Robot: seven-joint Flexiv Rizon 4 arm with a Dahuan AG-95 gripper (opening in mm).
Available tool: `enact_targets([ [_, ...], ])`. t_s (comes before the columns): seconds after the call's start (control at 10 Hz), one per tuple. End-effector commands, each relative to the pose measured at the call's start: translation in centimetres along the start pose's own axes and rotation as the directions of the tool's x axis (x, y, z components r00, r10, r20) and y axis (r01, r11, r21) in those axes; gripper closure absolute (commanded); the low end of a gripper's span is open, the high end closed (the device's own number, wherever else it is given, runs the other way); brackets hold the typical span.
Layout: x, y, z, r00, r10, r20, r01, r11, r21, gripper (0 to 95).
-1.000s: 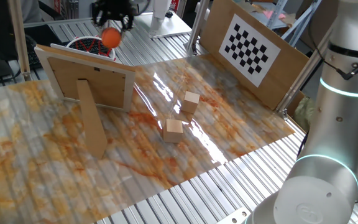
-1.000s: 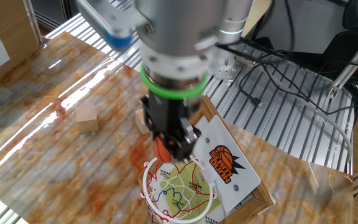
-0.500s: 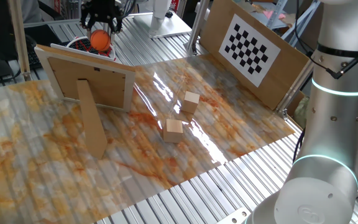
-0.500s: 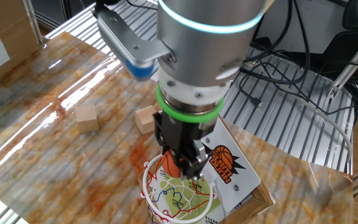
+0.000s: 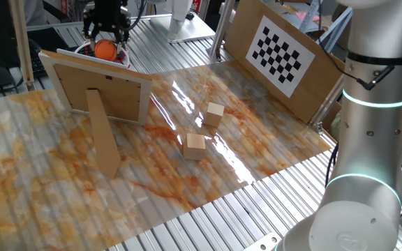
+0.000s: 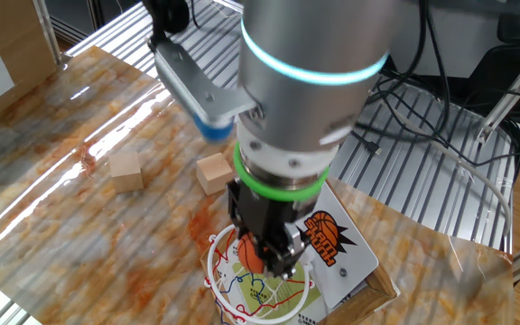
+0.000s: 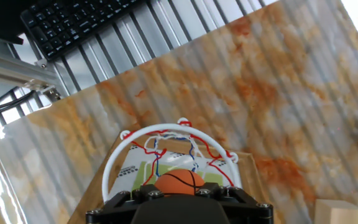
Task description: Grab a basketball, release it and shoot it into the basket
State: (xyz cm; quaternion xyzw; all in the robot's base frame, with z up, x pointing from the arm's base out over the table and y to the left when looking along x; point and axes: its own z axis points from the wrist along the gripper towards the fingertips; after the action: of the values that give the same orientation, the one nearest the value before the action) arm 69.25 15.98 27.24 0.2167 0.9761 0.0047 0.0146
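1. Claw [image 5: 104, 43] hanging over the far left corner of the table, straight above the hoop [image 5: 88, 48], fingers pointing down.
2. Fingers narrowed around the ball [image 5: 104, 50], orange surface showing between them in one fixed view.
3. In the other fixed view, same claw [image 6: 267, 255] low over the hoop [image 6: 215, 257], with the ball [image 6: 250, 255] tucked among the dark fingers, inside the white rim's outline.
4. In the hand view, ball [image 7: 177, 183] sitting right at the fingertips at the bottom edge, black seams visible, hoop [image 7: 114, 163] just beyond it with red and dark netting strung inside.
5. Cannot tell whether the ball touches the netting.
6. Hoop fixed to a framed wooden board [image 5: 102, 92] standing upright near the far left edge, leaning on a wooden prop [image 5: 102, 134] at its back.
7. Front of that board [image 6: 330, 251] white, printed with an orange basketball picture [image 6: 323, 236].
8. Two wooden cubes near the middle of the table, well apart from the hoop: one [image 5: 215, 114] nearer the far right side, the other [image 5: 195, 146] closer to the near edge.
9. Same cubes in the other fixed view, one [image 6: 126, 171] on open tabletop, the other [image 6: 213, 172] beside the arm.
10. Checkerboard panel [image 5: 280, 56] propped along the far right edge.
11. Marbled orange sheet [image 5: 61, 195] covering the tabletop.
12. Keyboard [image 7: 73, 22] beyond the table edge in the hand view.
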Motion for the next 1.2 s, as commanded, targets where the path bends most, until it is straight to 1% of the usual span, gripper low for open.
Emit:
enact_targets([
  [0.1, 0.0, 0.1, 0.1, 1.000, 0.017, -0.007, -0.017, 1.000, 0.008, 76.0],
  [0.2, -0.1, 0.3, 0.4, 1.000, 0.030, -0.006, -0.030, 1.000, 0.008, 38.0],
  [0.3, -0.1, 0.4, 0.5, 0.999, 0.045, -0.006, -0.045, 0.999, 0.007, 19.0],
  [0.5, -0.1, 0.5, 0.7, 0.999, 0.053, -0.004, -0.053, 0.999, 0.007, 19.0],
  [0.6, -0.2, 0.5, 0.7, 0.998, 0.061, -0.003, -0.061, 0.998, 0.008, 0.0],
  [0.9, -0.1, 0.4, 0.6, 0.999, 0.039, -0.009, -0.039, 0.999, 0.013, 0.0],
  [1.0, -0.1, 0.2, 0.3, 0.999, 0.039, -0.023, -0.039, 0.999, 0.002, 0.0],
  [1.2, 0.1, -0.2, -0.3, 0.999, 0.014, -0.033, -0.014, 1.000, 0.010, 0.0],
])
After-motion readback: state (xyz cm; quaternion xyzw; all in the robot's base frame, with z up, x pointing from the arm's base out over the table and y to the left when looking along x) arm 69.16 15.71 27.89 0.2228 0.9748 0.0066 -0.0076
